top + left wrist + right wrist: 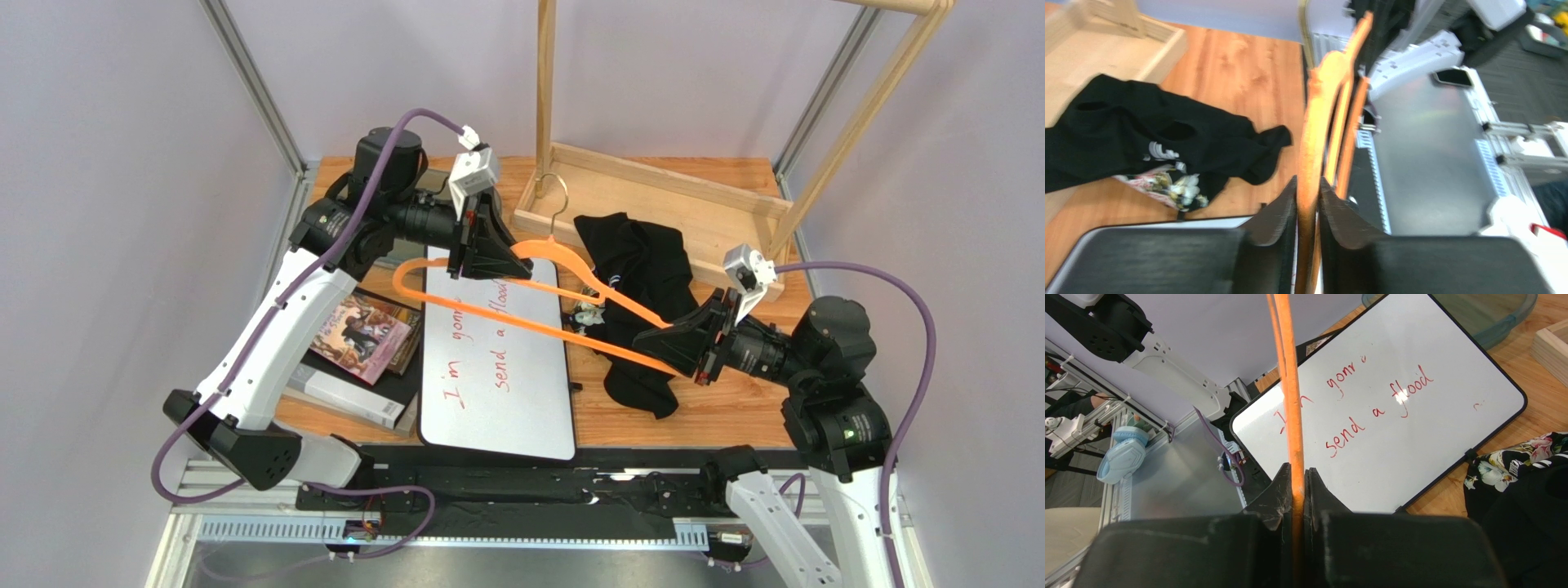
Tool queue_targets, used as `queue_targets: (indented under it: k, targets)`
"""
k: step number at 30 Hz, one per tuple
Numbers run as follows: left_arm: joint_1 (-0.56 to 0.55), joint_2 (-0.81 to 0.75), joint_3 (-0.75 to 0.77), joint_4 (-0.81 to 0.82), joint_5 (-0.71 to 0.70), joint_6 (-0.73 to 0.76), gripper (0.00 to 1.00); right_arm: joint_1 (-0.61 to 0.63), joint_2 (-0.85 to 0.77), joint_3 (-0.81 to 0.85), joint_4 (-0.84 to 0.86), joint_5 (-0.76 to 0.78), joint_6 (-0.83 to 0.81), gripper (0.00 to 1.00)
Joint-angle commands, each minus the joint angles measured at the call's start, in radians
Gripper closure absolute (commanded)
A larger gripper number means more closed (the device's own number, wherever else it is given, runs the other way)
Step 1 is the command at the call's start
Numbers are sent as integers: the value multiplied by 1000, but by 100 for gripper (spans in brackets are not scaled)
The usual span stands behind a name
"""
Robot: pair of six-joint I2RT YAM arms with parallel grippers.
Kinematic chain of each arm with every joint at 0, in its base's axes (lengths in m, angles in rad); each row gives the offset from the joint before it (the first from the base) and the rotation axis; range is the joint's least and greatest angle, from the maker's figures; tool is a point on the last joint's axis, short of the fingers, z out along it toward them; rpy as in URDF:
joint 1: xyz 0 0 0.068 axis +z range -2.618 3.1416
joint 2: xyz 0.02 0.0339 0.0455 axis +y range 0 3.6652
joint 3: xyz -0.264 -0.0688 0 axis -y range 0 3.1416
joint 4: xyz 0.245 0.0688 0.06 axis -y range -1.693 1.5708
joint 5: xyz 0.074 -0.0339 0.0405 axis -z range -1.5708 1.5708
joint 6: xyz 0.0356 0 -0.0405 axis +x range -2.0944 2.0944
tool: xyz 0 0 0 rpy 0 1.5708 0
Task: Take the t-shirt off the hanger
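Black fingers of the right gripper (1298,471) fill the near edge of its wrist view, clamped tight on the thin orange bar of the hanger (1289,386). Both arms reach over the wooden table (736,417). Beyond the two grippers a tall pale rack (687,208) stands with its tray-like base at the far edge. Below the hanger, between the grippers, lies a whiteboard (497,392) with red handwriting. Just beside the right gripper, on the rack side, the black t-shirt (638,282) lies crumpled on the table, its flower print partly showing. It is off the hanger, which crosses above one edge of it. The left gripper (472,263) is opening around the opposite end of the hanger, its jaws slightly apart around the plastic, and the frame hangs in the air between the two grippers. Under the left arm, next to the whiteboard, sits a small stack of books (368,337). The hanger's metal hook (555,196) points toward the rack.
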Motion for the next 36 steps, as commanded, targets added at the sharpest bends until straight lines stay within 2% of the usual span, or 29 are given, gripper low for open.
queue_targets:
  k: [1, 5, 6, 8, 11, 16, 21, 24, 26, 28, 30, 34, 36]
  targets:
    - [4, -46, -10, 216, -169, -247, 67, 2, -61, -17, 57, 144, 19, 100]
    - [4, -82, -31, 228, -312, -315, 51, 2, -72, -20, 56, 174, 24, 100]
    - [4, -94, -44, 233, -340, -324, 44, 1, -69, -20, 56, 175, 25, 100]
    - [4, -134, -56, 243, -402, -350, 40, 2, -64, -20, 57, 174, 31, 100]
    - [4, -194, -82, 295, -430, -407, 41, 1, -64, -21, 45, 177, 30, 100]
    - [-12, -305, -162, 473, -489, -528, 44, 2, -61, -23, 42, 167, 37, 100]
    - [-74, -291, -133, 532, -565, -599, 43, 2, -61, -11, 47, 135, 48, 100]
    - [-83, -214, -24, 497, -474, -574, 41, 2, -66, -3, 46, 109, 47, 100]
    - [-83, -131, 113, 401, -304, -443, 39, 1, -66, 2, 43, 71, 42, 100]
    - [-82, -61, 207, 319, -240, -319, 39, 1, -66, 8, 45, 48, 48, 100]
    - [-82, -15, 346, 204, -234, -227, 38, 1, -61, 22, 27, 26, 41, 100]
    - [-56, 19, 415, 242, -173, -229, 25, 2, -57, 34, 13, -20, 39, 100]
    - [-55, 85, 487, 216, -112, -238, 25, 1, -55, 28, 28, -43, 48, 100]
